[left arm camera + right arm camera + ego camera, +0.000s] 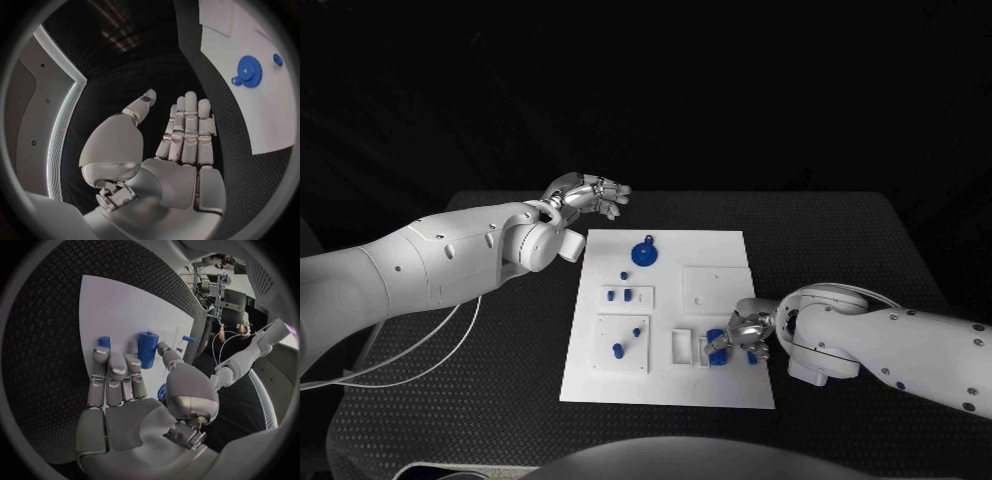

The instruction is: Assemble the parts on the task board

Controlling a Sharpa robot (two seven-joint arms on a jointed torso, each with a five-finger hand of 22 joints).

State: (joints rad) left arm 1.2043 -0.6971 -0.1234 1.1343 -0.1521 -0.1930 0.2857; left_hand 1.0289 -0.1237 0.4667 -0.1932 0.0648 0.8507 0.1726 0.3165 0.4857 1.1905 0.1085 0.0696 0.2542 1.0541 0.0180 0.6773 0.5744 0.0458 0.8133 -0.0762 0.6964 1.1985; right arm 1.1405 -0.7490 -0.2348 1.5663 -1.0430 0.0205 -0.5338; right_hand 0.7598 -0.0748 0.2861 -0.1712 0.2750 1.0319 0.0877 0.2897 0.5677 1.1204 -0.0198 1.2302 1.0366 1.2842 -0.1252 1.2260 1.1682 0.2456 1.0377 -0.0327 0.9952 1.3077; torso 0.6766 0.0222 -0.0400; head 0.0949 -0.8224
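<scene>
The white task board (668,375) lies mid-table. On its far part lies a blue gear (643,255) (250,71), and small blue pegs (620,295) stand nearer the left side. My right hand (740,335) (134,390) is low over the board's near right part. There an upright blue cylinder (147,349) (715,345) sits between its thumb and nearest finger. Another blue piece (104,341) stands at the fingertips. My left hand (589,193) (181,135) is raised off the board's far left corner, fingers stretched out with nothing in them.
Raised white blocks and recesses (715,282) sit on the board's right half. Black textured table (473,400) surrounds the board on all sides. White cables (401,365) hang from my left arm over the table's left part.
</scene>
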